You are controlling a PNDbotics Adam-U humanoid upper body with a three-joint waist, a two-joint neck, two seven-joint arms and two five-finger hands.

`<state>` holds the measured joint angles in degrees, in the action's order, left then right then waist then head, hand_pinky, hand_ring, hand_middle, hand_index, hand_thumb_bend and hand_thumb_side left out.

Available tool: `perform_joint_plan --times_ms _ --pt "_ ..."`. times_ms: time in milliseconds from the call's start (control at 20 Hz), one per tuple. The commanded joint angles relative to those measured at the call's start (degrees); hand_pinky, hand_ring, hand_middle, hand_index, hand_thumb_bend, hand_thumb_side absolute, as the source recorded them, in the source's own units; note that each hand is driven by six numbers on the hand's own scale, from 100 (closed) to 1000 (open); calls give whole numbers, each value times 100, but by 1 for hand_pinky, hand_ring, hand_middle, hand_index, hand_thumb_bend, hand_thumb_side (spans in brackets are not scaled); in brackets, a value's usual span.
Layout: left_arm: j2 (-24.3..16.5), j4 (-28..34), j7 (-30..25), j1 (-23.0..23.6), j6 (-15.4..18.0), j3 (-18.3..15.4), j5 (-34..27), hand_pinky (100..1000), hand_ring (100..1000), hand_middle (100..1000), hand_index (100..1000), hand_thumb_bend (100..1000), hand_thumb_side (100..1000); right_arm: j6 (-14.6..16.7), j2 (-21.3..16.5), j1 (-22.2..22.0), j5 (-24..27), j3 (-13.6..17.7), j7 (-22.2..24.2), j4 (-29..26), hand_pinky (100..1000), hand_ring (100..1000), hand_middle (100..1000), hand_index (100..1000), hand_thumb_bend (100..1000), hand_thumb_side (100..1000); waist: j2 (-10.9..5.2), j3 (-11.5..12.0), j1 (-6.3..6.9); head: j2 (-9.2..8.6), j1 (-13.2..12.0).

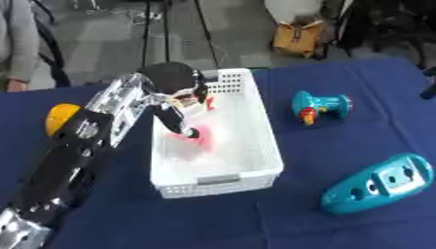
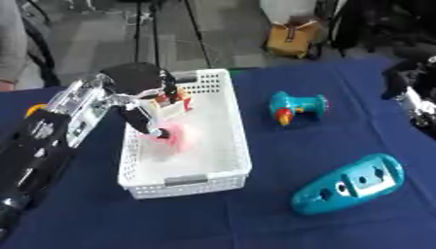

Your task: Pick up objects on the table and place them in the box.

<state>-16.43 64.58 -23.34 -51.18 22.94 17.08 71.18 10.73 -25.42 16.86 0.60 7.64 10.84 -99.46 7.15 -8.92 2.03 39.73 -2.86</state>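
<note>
Teal casing (image 1: 379,184) is waiting near right; left hand (image 1: 183,124) is reaching into the white box (image 1: 255,116), having just let go of something pink (image 1: 204,138).

The left hand (image 1: 180,114) reaches down into the white perforated box (image 1: 255,146), its fingers open above a pink object (image 1: 197,138) blurred inside the box. A yellow object (image 1: 60,116) lies left of the box, behind the arm. Right of the box sits a small teal toy (image 1: 319,107); a larger teal toy (image 1: 379,184) lies nearer, also right of the box, on the blue tablecloth (image 1: 281,219).
</note>
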Motion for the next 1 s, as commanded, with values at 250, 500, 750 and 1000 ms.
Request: perform_joint_plan --times_ms 250,500,750,1000 --pt "-386 609 336 216 -277 -358 -265 795 760 729 799 808 490 0 -91 49 45 54 -13 -44 547 476 610 843 373 576 -65 78 -47 -71 65" --pt "-827 2186 929 1142 -859 -939 -1686 692 706 695 782 708 415 -1 -111 10 30 116 -69 -43 547 476 609 843 374 575 -58 253 -65 -61 143" --pt "-1065 3428 1178 2080 -1511 -1483 -3016 656 683 683 778 666 415 2 -122 11 21 130 -90 -50 547 476 610 843 375 575 -43 360 -83 -65 194" --pt "-1109 3849 1629 2885 -1976 -2069 -3588 617 650 662 768 608 423 6 -126 6 17 154 -118 -47 547 476 610 843 373 575 -35 470 -117 -22 157"
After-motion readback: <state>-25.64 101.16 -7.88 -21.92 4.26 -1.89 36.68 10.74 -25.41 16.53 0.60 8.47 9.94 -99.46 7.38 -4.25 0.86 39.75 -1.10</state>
